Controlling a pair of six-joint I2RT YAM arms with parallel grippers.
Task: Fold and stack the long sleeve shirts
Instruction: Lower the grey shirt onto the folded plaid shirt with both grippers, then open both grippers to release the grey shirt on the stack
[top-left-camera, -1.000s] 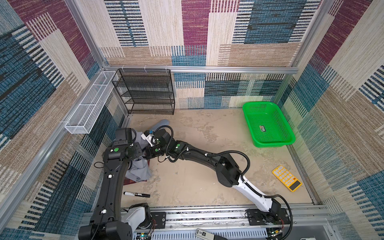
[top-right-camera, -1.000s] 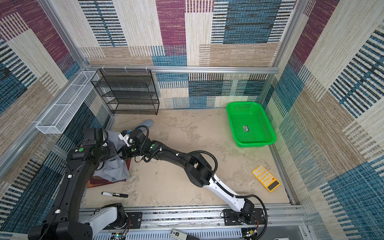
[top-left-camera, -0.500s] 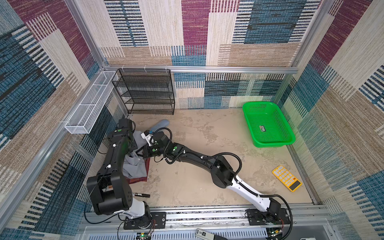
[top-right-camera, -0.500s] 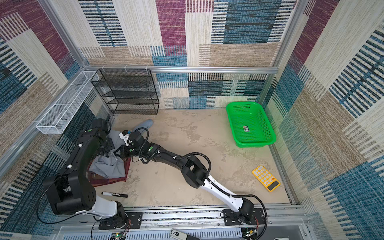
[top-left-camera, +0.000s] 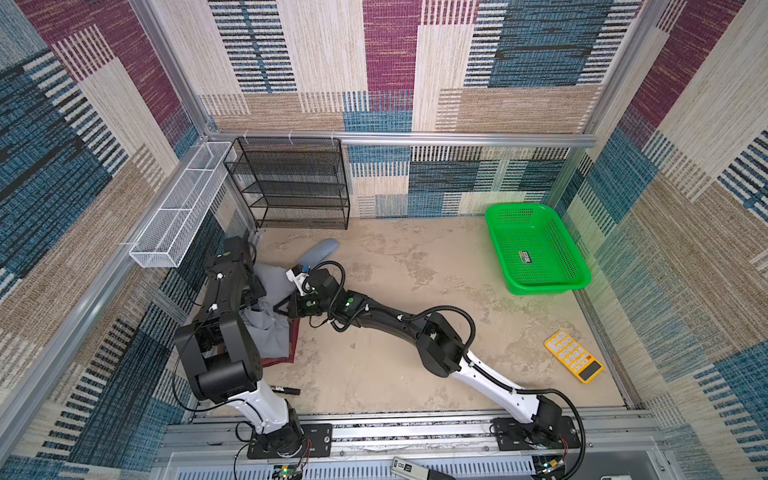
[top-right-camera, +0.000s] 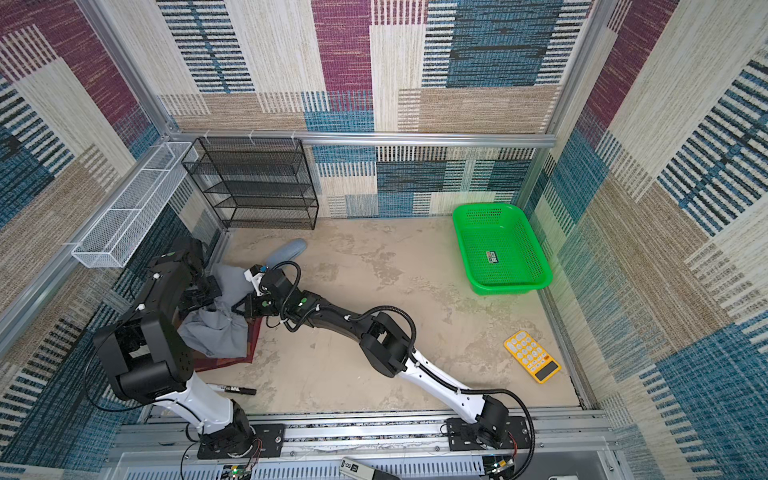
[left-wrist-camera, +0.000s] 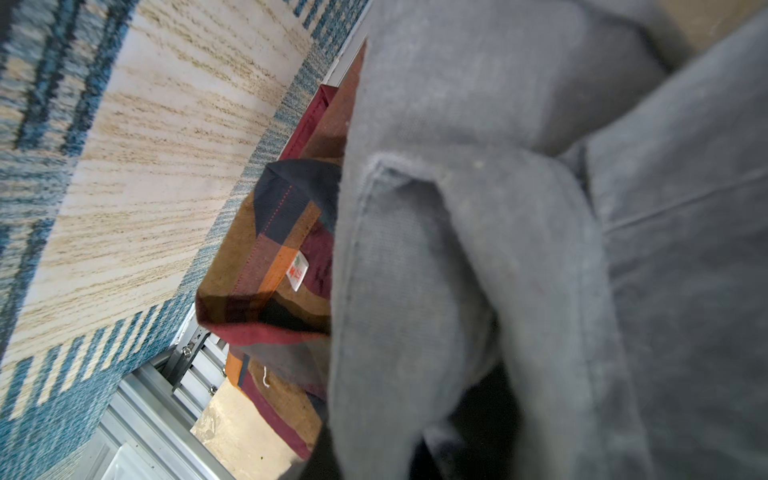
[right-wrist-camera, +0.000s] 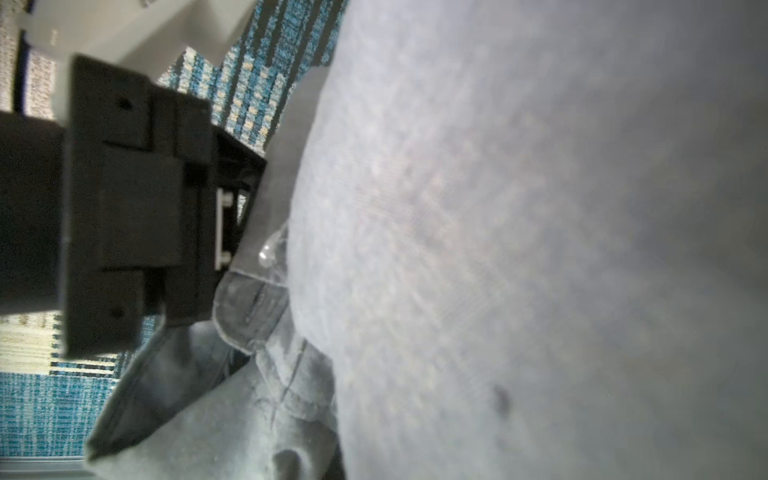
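The grey shirt (top-left-camera: 266, 332) (top-right-camera: 216, 328) lies bunched on the plaid shirt (top-left-camera: 292, 332) (top-right-camera: 220, 361) at the table's left side. Only a maroon edge of the plaid shirt shows in both top views. My left gripper (top-left-camera: 254, 297) (top-right-camera: 207, 293) is at the grey shirt's left edge, and grey cloth (left-wrist-camera: 540, 249) drapes over its jaws and hides them. The plaid shirt (left-wrist-camera: 274, 249) lies folded beside that cloth. My right gripper (top-left-camera: 280, 309) (top-right-camera: 237, 309) is shut on a bunched fold of the grey shirt (right-wrist-camera: 498, 208), close to the left gripper.
A blue-grey case (top-left-camera: 320, 251) lies just behind the shirts. A black wire rack (top-left-camera: 291, 183) and a white wire basket (top-left-camera: 178, 208) stand at the back left. A black marker (top-left-camera: 286, 390) lies in front. At the right are a green basket (top-left-camera: 540, 286) and a yellow calculator (top-left-camera: 573, 361).
My left arm has folded back, its elbow moving away from the front rail. The grey shirt has sunk and spread over the plaid shirt. My right gripper has shifted slightly left.
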